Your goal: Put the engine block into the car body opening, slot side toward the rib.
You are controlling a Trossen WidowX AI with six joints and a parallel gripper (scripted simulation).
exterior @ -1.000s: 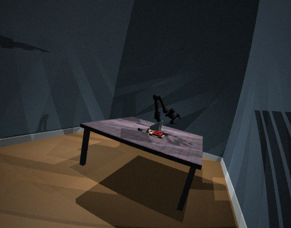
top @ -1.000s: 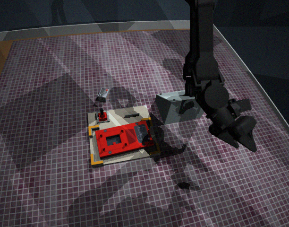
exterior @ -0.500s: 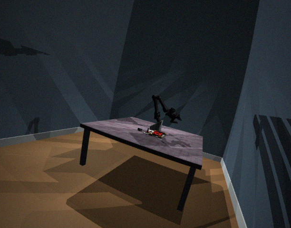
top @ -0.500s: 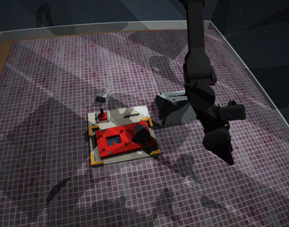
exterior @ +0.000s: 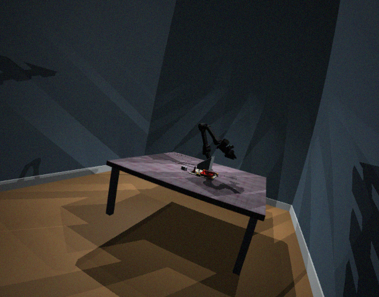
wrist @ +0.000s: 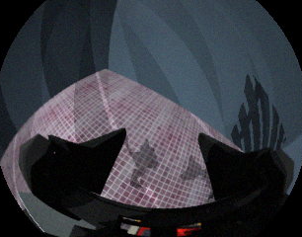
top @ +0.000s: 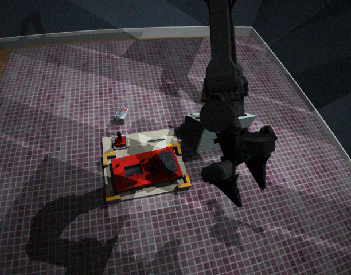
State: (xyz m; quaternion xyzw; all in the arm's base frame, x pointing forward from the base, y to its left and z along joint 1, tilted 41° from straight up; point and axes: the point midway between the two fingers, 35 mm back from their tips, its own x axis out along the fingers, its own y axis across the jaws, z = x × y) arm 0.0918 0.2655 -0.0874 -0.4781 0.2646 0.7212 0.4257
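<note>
The red car body lies on a beige board between orange corner brackets. Its rectangular opening looks dark, with no block seen standing in it. A small grey block with dark slots and a red dot, which looks like the engine block, lies on the table behind the board's left part. My gripper is open and empty. It hangs in the air to the right of the board, well away from the car body and the block. The rib cannot be made out.
A red piece with a black knob stands on the board's back left corner. A thin dark strip lies at the board's back. A pale grey upright panel stands right of the board, partly behind the arm.
</note>
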